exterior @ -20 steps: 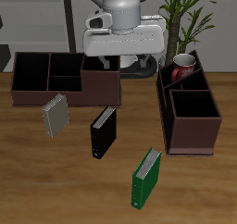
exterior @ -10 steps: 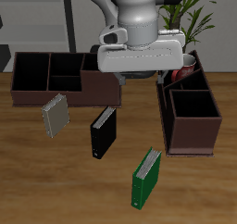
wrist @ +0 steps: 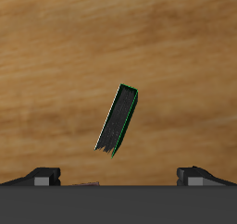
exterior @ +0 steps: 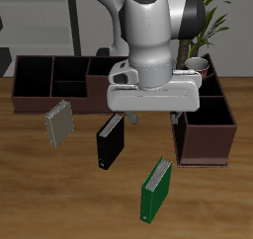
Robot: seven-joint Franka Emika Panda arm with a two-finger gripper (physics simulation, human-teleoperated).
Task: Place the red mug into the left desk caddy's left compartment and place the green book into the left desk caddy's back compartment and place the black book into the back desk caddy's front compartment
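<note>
mug (exterior: 197,65) in the right desk caddy (exterior: 206,124), three books (exterior: 110,140) on the table (exterior: 59,199) before the caddies

Bare table surrounds the green book (wrist: 118,121); the black book (exterior: 109,141) stands near, apart.

A green book (exterior: 155,189), a black book (exterior: 110,140) and a grey book (exterior: 59,123) stand on the wood-grain table (exterior: 59,199); both desk caddies (exterior: 205,124) are dark brown.
</note>
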